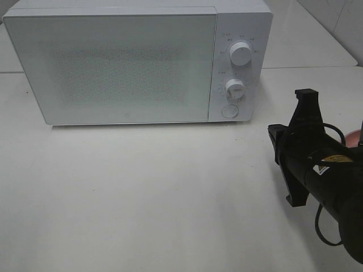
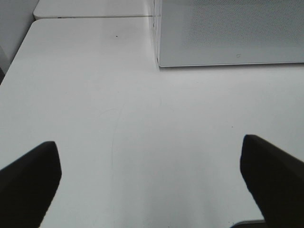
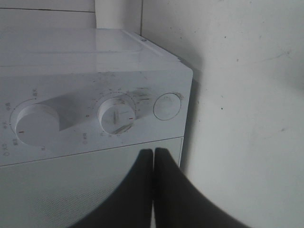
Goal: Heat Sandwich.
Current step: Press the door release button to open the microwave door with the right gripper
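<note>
Sandwich is not showing up in any of our 3 views, so we are not able to place it against either pincer. The nearest hint we are getting is a sliver of pink plate [image 1: 355, 136] peeking out behind the right arm, on the side of the right pincer [image 3: 153, 152] that faces away from the microwave [image 1: 244, 17]. Whether the sandwich is sitting on that plate we cannot tell. We are judging that the step in hand is opening the microwave, since its door [image 1: 113, 65] is sitting fully closed and nothing can be going inside yet. The right pincer is pressed tight together with nothing between its tips, and it is pointing at the control panel. The round button [image 3: 167, 106] is lying just ahead of the tips and slightly to one side, next to the nearer dial [image 3: 117, 114] of the 2. We are reading those closed tips as a poking tool. The next move is calling for a small sideways correction onto the button, then a straight, firm push without brushing the dial. The left pincer [image 2: 152, 180] is hanging wide open over bare table [image 2: 118, 95], holding nothing, with the door's corner lying well ahead of it. It is looking ready to help once the door is swinging free.
</note>
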Controlling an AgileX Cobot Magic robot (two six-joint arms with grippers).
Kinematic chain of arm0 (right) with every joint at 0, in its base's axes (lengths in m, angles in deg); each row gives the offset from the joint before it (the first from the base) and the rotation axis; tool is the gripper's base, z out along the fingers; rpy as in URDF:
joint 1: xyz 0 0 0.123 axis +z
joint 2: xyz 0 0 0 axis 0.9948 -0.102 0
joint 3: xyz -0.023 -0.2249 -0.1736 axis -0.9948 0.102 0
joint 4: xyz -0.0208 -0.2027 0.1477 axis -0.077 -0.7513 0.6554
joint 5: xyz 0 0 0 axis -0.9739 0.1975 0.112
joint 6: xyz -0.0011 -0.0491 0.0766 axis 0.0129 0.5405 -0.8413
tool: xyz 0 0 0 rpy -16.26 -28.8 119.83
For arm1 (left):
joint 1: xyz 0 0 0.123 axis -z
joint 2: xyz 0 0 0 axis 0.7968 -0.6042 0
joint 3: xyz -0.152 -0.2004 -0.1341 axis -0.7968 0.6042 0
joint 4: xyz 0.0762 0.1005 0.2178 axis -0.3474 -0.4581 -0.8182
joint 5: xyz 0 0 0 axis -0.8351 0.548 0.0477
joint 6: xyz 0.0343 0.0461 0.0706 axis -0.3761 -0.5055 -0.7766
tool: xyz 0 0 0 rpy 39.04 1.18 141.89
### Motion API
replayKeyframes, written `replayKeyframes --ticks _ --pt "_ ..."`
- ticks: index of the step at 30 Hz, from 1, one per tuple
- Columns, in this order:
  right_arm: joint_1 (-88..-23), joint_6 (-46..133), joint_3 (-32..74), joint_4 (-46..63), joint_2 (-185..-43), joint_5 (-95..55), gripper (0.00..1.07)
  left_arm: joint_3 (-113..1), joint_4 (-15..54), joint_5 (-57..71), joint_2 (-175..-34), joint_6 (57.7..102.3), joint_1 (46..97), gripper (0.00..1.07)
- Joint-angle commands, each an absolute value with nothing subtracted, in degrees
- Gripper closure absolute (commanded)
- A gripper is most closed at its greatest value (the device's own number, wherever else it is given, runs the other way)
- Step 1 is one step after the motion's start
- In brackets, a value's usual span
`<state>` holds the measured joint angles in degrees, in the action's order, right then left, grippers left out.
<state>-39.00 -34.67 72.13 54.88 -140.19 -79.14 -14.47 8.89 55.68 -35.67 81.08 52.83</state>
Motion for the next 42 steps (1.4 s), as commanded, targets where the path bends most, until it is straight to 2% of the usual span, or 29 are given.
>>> replayKeyframes --ticks 1,15,21,26,37,42 --pt "-38.9 -35.9 71.7 54.5 -140.2 -76.5 1.07 -14.2 8.9 55.4 -34.1 81.4 52.8 0.09" --pt "-38.9 -36.2 70.0 54.5 -140.2 -74.3 1.07 -14.2 8.9 55.4 -34.1 81.4 52.8 0.09" --pt "-42.5 -36.0 67.8 51.5 -141.3 -72.2 1.07 -14.2 8.9 55.4 -34.1 81.4 52.8 0.09" --pt "-44.9 -38.9 64.1 46.9 -145.6 -71.6 1.07 -14.2 8.9 55.4 -34.1 81.4 52.8 0.09" --pt "-44.9 -40.8 58.1 46.5 -153.4 -71.6 1.07 -14.2 8.9 55.4 -34.1 81.4 52.8 0.09" --pt "-47.0 -41.0 54.8 43.7 -156.1 -70.9 1.07 -14.2 8.9 55.4 -34.1 81.4 52.8 0.09"
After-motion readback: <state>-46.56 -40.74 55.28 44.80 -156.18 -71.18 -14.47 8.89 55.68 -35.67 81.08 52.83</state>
